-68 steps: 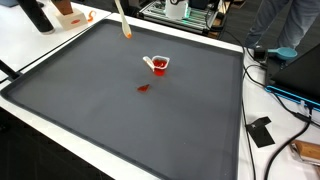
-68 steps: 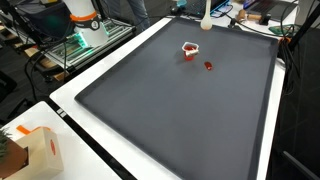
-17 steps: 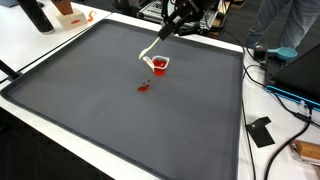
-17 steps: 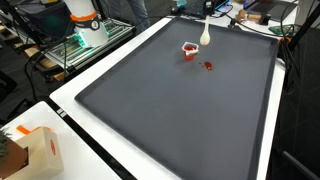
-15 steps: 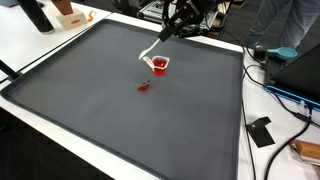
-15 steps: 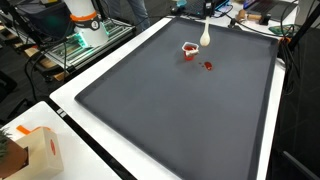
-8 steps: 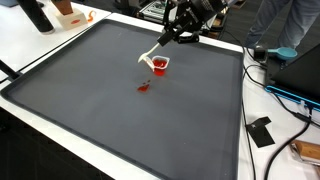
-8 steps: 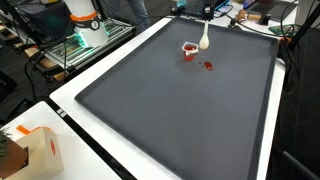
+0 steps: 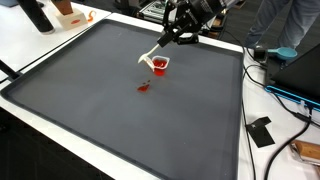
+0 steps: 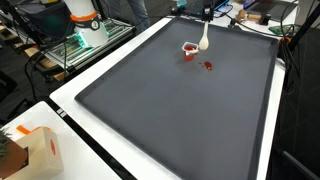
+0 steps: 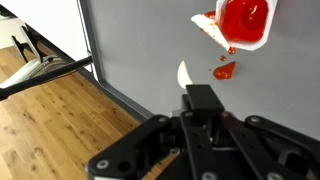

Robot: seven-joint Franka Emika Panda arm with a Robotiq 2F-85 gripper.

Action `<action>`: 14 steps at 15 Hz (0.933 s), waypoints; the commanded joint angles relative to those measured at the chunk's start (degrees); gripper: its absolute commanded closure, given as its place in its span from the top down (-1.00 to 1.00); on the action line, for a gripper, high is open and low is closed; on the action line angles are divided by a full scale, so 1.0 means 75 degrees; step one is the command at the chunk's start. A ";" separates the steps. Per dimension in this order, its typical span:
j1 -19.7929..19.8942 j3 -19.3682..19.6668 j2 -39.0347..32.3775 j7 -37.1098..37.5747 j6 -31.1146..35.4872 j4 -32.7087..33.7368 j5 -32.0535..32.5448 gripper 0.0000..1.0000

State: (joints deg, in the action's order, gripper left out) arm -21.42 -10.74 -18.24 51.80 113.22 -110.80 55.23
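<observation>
The dark grey mat fills most of both exterior views and lies on a white table. In the wrist view the mat's edge runs down the left half of the frame, with wooden floor beyond it.

My gripper comes in at the top middle of an exterior view, over the far part of the mat. My fingers are pinched together on the handle of a white spoon, with no gap left between them and the handle. The spoon slants down to the left from my grip. Its tip sits near the small cup of red stuff, and I cannot tell whether it touches the mat.

The cup stands upright in the upper middle of the mat, at the upper right of the wrist view. A small red blob lies on the mat near it, apart from the cup.
</observation>
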 commanded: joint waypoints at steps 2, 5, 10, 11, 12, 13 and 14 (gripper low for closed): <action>0.0120 -0.0060 0.0059 -0.0046 0.0105 0.0046 0.0007 -0.94; 0.0197 -0.0056 0.0180 -0.0103 0.0192 0.0096 -0.0072 -0.94; 0.0463 -0.0068 0.0505 -0.0561 0.0658 0.0067 -0.0416 -0.94; 0.0513 -0.0056 0.0570 -0.0653 0.0756 0.0060 -0.0483 -0.94; 0.0575 -0.0047 0.0637 -0.0787 0.0867 0.0051 -0.0580 -0.94; 0.0653 -0.0048 0.0730 -0.0978 0.1030 0.0012 -0.0737 -0.94; 0.0703 -0.0029 0.0803 -0.1116 0.1109 -0.0003 -0.0855 -0.94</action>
State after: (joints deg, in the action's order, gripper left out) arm -17.88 -10.72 -14.77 47.20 118.79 -109.19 52.22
